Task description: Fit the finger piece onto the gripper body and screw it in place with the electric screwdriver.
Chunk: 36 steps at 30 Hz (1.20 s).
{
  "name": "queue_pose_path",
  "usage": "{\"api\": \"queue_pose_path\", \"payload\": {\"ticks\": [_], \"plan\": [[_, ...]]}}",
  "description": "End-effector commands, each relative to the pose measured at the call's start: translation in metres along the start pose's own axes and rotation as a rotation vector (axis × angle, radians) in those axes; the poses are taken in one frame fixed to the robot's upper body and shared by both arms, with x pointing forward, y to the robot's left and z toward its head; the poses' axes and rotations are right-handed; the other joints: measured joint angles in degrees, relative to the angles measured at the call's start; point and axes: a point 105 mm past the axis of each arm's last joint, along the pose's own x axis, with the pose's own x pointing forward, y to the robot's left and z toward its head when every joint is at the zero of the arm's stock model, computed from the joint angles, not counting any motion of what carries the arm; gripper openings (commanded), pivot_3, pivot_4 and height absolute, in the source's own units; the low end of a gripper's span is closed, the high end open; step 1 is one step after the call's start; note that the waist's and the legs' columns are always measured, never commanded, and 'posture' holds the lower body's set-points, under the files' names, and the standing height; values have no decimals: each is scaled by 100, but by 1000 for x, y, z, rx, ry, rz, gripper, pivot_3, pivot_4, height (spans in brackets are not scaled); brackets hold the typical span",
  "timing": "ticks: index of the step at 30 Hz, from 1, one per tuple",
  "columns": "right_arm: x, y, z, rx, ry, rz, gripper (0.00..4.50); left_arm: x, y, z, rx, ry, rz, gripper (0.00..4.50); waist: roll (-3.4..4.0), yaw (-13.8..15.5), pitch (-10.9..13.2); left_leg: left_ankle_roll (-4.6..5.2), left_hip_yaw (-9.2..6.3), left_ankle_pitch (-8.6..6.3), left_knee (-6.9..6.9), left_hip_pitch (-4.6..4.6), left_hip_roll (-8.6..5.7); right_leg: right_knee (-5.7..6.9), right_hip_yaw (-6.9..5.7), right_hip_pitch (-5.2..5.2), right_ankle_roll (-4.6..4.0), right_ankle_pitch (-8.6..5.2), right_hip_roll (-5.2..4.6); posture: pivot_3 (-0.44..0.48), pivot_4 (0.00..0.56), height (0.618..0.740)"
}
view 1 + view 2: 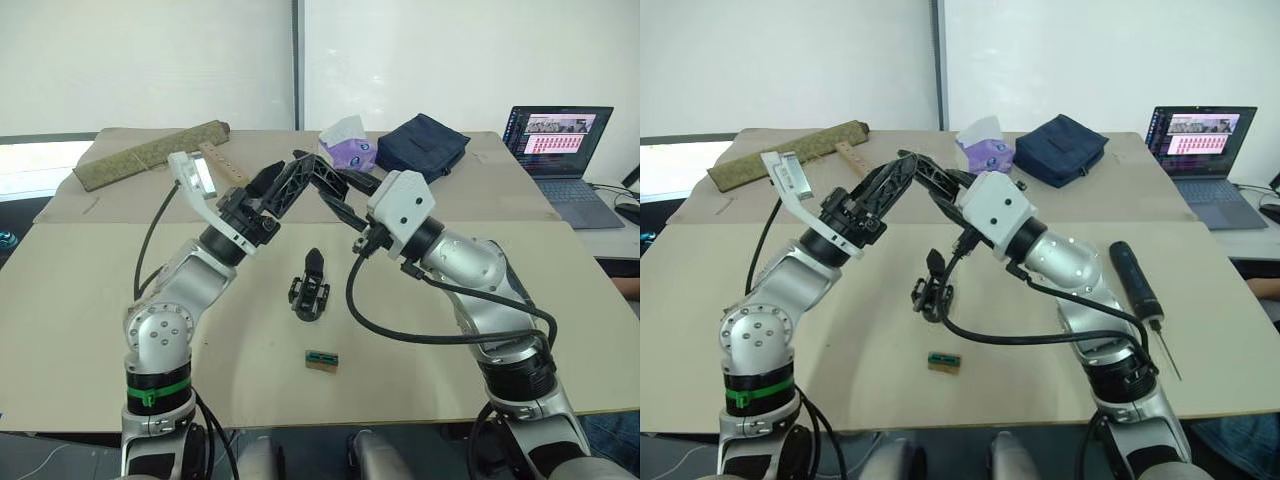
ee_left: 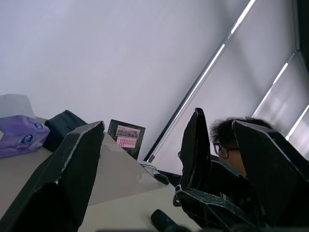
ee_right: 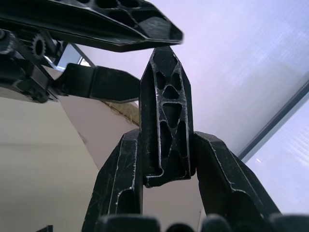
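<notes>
The finger piece (image 3: 164,116) is pinched between the two fingers of the right end effector (image 3: 164,159) and is held up in the air above the table (image 1: 120,320), with its pointed tip upward in the right wrist view. The left end effector (image 1: 290,185) is raised just beside it, with its fingers spread apart and the tip of the piece between them; one of its fingers (image 3: 96,19) is seen very near the tip of the piece, but contact cannot be confirmed.

The gripper body (image 1: 310,288) is lying on the table below the two raised arms, and nothing is holding it. The electric screwdriver (image 1: 1137,283) is resting on the table at the robot's right side, well apart from the gripper body, and is untouched.

It is judged that the task is at an early stage: the finger piece is picked up, perhaps for a handover between the two end effectors, but it is not yet fitted onto the gripper body. The fitting and the screwing are both left to be done.

A small green-and-tan block (image 1: 321,360) is seen near the front edge of the table. As for containers, a purple tissue pack (image 1: 347,148) with a tissue sticking out and a dark blue pouch (image 1: 424,145), whose content is hidden, are placed at the far side.
</notes>
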Motion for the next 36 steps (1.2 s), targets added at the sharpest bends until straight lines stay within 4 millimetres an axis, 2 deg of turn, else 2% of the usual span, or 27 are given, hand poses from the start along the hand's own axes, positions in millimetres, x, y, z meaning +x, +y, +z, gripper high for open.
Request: {"api": "queue_pose_path", "payload": {"ticks": [1, 3, 6, 7, 13, 14, 17, 19, 23, 26, 28, 31, 36], "plan": [[1, -3, 16, -52, -64, -6, 1127, 1, -6, 3, -24, -32, -25, 4500, 0, 0, 0, 0, 0, 0, 0, 0, 0, 0, 0, 0, 0, 0, 0, 0, 150, 740], [2, -3, 17, -56, -65, -2, 1127, 0, -7, 0, -43, -32, -30, 4500, 0, -1, 0, 0, 0, 0, 0, 1, 0, 1, 0, 1, 0, 0, 0, 0, 150, 740], [3, 0, 16, -55, -65, 8, 1127, 0, -7, -2, -53, -48, -33, 3634, 0, -3, 0, 0, 0, 0, 0, 1, 0, 1, 0, 1, 0, 0, 1, 0, 150, 740], [3, 2, 16, -54, -64, 12, 1127, 1, -8, -3, -63, -56, -35, 3279, 0, -2, 0, 0, 0, 0, 0, 1, 0, 0, 0, 1, 0, 0, 1, 0, 150, 740], [3, 1, 13, -54, -54, 6, 1127, 2, -12, 2, -80, -107, -57, 277, 0, -1, 0, 0, 1, 0, 0, 1, -1, 0, 0, 1, 0, 0, 1, 0, 150, 740], [3, 1, 12, -53, -51, 6, 1127, 2, -11, 4, -79, -118, -56, 12, 0, 0, 0, 0, 1, 0, 0, 1, -1, 0, 0, 1, 0, 0, 1, 0, 150, 740], [0, 1, 9, -40, -40, 12, 1127, 0, -13, 17, -80, -209, -66, 12, 0, 2, 0, 0, 0, 0, 0, 0, -1, -1, 0, 1, 0, 0, 1, 0, 150, 740], [-4, -8, 9, 14, -44, -37, 2151, -3, -14, 31, -114, -292, -81, 12, -2, 7, 1, 0, 0, 0, 0, 0, -1, -3, 0, 1, 0, 0, 0, 0, 150, 740], [-17, -22, 16, 43, -49, 26, 3569, -11, -9, 48, -119, -319, -107, 12, -4, 11, 3, 0, 0, 0, 0, 0, 0, -2, 0, 1, -1, 0, 2, 0, 150, 740], [-36, -22, 22, 231, -17, 246, 4499, -16, -3, 48, -71, -157, -160, 12, -4, 8, 7, 0, -1, 0, 0, 0, 0, -4, -1, 2, -1, 0, 2, 0, 150, 740], [-46, -24, 25, 355, 25, 357, 4500, -21, -4, 41, -45, -8, -216, 12, -5, 2, 11, 1, -2, 0, 0, 0, 1, -4, -3, 2, -1, 0, 2, 0, 150, 740], [-59, -19, 28, 573, 114, 531, 4500, -31, -13, 20, -23, 289, -333, 12, -8, -27, 15, 1, -2, 0, 0, 1, 5, -4, -7, 1, -4, -3, 3, 0, 150, 740], [-71, 8, 23, 791, 292, 725, 4500, -40, -29, 0, -43, 515, -473, 12, -8, -20, 16, 1, -2, 0, -1, -1, 9, -4, -14, -1, -12, -8, 3, 0, 150, 740]]}}
